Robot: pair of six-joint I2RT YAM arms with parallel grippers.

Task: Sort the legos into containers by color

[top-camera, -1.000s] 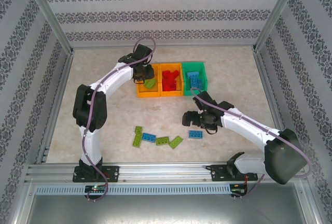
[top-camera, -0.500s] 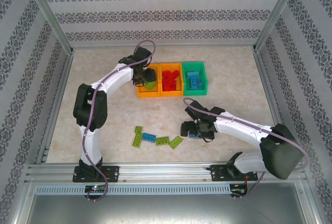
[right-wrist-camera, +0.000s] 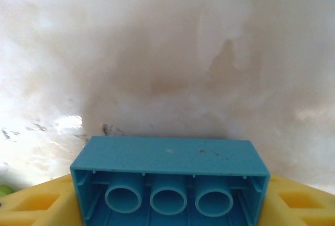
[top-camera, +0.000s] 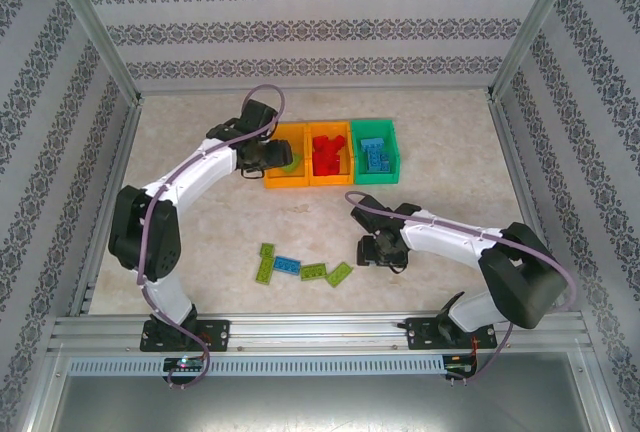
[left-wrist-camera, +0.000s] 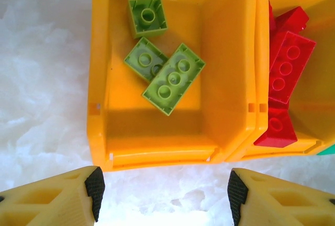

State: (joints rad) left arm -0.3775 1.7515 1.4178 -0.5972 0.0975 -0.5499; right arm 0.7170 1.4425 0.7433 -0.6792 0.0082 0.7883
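Note:
My left gripper (left-wrist-camera: pixel 166 194) (top-camera: pixel 272 157) is open and holds nothing, just short of the near wall of the left orange container (left-wrist-camera: pixel 157 147) (top-camera: pixel 284 181). Three light green legos (left-wrist-camera: pixel 171 78) lie inside that bin. The middle orange container (top-camera: pixel 329 179) (left-wrist-camera: pixel 298 145) holds red legos (left-wrist-camera: pixel 285 66), and the green container (top-camera: pixel 377 178) holds blue ones (top-camera: pixel 373 152). My right gripper (right-wrist-camera: pixel 170 189) (top-camera: pixel 380 250) is low over the table, shut on a blue lego (right-wrist-camera: pixel 170 176) whose hollow underside faces the camera. Loose legos lie near the front: green ones (top-camera: pixel 267 264) (top-camera: pixel 325 273) and a blue one (top-camera: pixel 287 266).
The three bins stand side by side at the middle back of the marbled table (top-camera: pixel 460 152). Metal frame rails (top-camera: pixel 300 330) edge the table in front and at the sides. Patterned walls close in the back and both sides.
The left gripper opened, left a green lego in the left orange bin and drew back to the left. The right gripper came down onto the blue lego and closed on it.

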